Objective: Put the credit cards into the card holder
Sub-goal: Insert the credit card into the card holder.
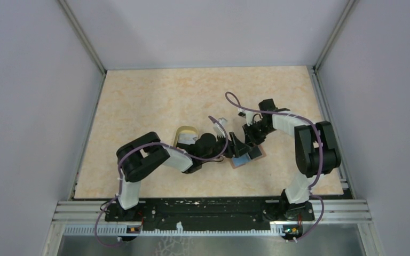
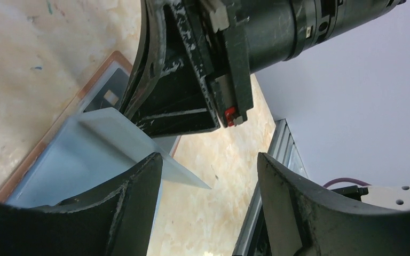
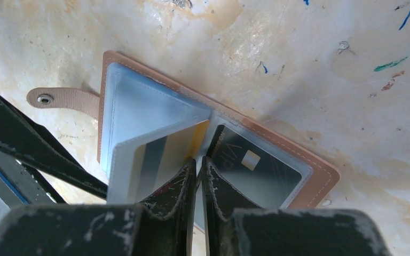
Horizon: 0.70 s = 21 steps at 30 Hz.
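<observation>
Beige marbled surface (image 1: 139, 101), grey walls (image 1: 32, 106). Card holder (image 3: 312, 178) lies open on surface, near its middle. 2 credit cards (image 3: 165, 152) in holder's clear sleeves: striped card (image 3: 155, 160), black card (image 3: 256, 165) beside it. Right end effector (image 3: 199, 166) above holder, fingers together, tips against a holder sleeve. Left end effector (image 2: 209, 160) just beside holder, fingers apart, nothing between.

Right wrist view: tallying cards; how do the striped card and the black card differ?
The striped card tilts in a raised sleeve; the black card lies flat. The striped card shows grey and yellow bands; the black card, a chip. Both sit inside the card holder.
</observation>
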{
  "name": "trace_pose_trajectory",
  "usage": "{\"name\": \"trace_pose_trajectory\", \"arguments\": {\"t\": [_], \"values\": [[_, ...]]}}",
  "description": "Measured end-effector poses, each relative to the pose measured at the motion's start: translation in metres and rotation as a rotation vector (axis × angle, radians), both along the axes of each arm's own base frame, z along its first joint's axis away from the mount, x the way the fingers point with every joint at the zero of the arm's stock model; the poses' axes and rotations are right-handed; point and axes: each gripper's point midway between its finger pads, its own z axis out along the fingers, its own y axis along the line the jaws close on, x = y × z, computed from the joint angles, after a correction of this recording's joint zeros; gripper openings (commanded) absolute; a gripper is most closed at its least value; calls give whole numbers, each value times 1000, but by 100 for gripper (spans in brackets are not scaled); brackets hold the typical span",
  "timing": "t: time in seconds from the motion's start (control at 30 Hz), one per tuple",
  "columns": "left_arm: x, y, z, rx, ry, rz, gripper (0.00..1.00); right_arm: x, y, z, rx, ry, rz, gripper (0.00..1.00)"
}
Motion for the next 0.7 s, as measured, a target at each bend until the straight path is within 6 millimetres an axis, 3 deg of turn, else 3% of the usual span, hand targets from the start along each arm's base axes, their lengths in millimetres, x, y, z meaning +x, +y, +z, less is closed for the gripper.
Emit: {"name": "trace_pose_trajectory", "arguments": {"t": [0.2, 0.43, 0.7], "values": [[7, -11, 4, 6, -12, -3, 72, 6, -9, 11, -20, -61, -40, 10], [9, -16, -12, 47, 5, -7, 72, 24, -20, 40, -16, -213, -98, 10], [17, -30, -15, 62, 13, -13, 72, 34, -37, 44, -39, -263, -169, 11]]}}
